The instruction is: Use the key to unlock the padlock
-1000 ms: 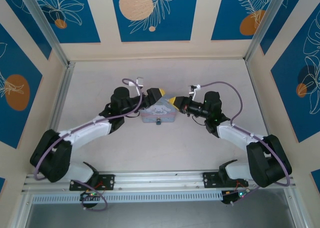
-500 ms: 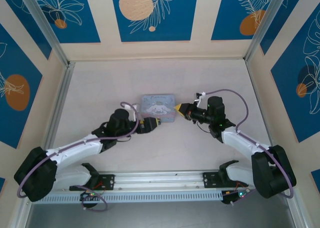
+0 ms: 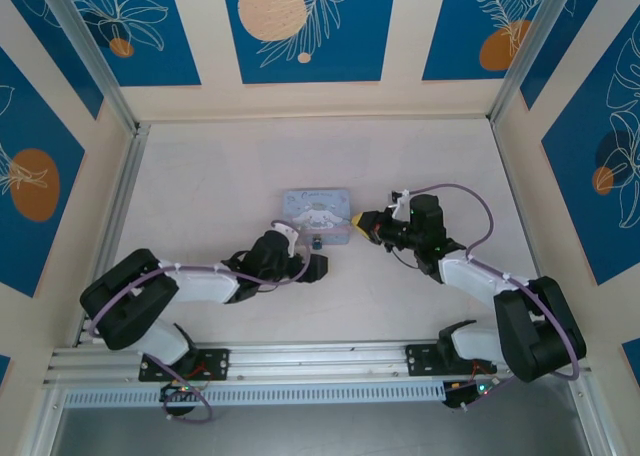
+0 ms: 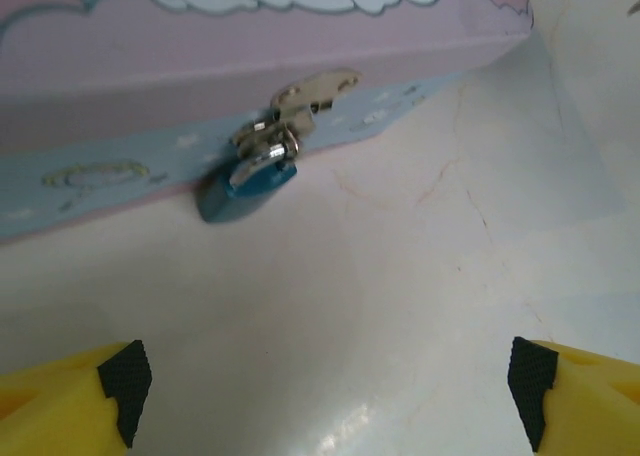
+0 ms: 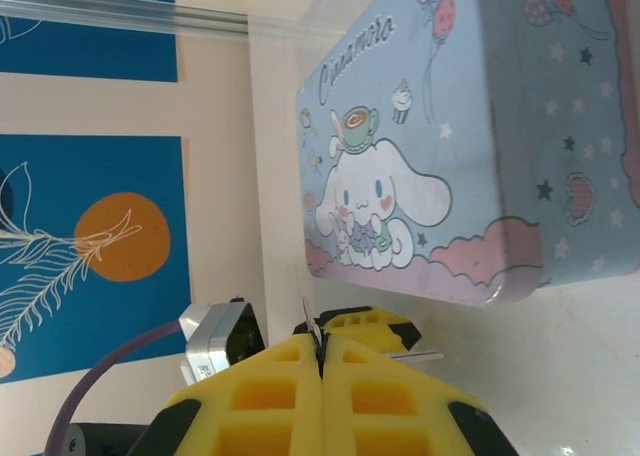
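Observation:
The padlock (image 4: 245, 191), small and dark blue with a silver shackle, hangs from the hasp (image 4: 310, 91) on the front wall of the pale blue cartoon tin (image 3: 316, 208). From above the padlock (image 3: 316, 242) is a dark speck at the tin's near edge. My left gripper (image 3: 318, 266) sits low on the table just in front of it, open, its yellow fingers (image 4: 125, 376) wide apart with nothing between them. My right gripper (image 5: 322, 351) is shut at the tin's right end (image 3: 358, 220). A thin metal sliver, the key (image 5: 311, 321), pokes out between its pads.
The tin (image 5: 480, 126) lies flat, lid up, near the middle of the white table (image 3: 420, 156). Aluminium posts and blue patterned walls (image 3: 300, 26) enclose the table. Open room lies behind and beside the tin.
The tin still lies flat. My left arm swung round to the tin's front and right, toward the padlock. The right gripper shifted slightly, still shut.

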{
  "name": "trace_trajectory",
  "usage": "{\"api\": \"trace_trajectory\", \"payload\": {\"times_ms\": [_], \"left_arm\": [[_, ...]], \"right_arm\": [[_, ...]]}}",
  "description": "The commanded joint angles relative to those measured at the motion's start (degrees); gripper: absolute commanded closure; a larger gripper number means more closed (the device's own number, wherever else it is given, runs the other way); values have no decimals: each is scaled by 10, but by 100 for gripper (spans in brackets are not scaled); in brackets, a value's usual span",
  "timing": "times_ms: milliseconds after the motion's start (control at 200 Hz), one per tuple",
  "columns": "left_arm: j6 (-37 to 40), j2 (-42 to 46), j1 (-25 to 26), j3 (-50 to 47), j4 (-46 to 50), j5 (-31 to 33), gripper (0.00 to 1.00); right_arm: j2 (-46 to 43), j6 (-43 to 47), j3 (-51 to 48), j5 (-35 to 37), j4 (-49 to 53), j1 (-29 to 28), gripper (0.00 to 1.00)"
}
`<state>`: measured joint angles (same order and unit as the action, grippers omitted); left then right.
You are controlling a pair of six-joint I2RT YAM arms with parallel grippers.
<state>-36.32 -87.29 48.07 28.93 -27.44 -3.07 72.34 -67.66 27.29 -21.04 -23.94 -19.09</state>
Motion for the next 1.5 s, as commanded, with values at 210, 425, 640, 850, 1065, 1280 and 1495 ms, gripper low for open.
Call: {"api": "trace_trajectory", "payload": {"times_ms": [210, 425, 640, 850, 1065, 1280, 1495], "left_arm": [[69, -104, 2, 51, -118, 31, 10], [80, -165, -1, 75, -164, 32, 12], [25, -180, -3, 83, -227, -18, 16], [-63, -208, -20, 76, -316, -44, 16], [-139, -263, -26, 74, -382, -30, 17], [-173, -279, -16, 73, -411, -6, 22], [-78, -205, 17, 136, -141, 77, 23]], "right_arm": [[53, -6, 42, -11, -22, 12, 100], [65, 2, 72, -23, -4, 25, 100], [76, 5, 76, -35, -5, 44, 100], [79, 3, 70, -44, -16, 55, 100], [79, -4, 59, -50, -30, 62, 100], [73, -8, 54, -58, -35, 71, 100], [67, -7, 54, -64, -35, 81, 100]]}}
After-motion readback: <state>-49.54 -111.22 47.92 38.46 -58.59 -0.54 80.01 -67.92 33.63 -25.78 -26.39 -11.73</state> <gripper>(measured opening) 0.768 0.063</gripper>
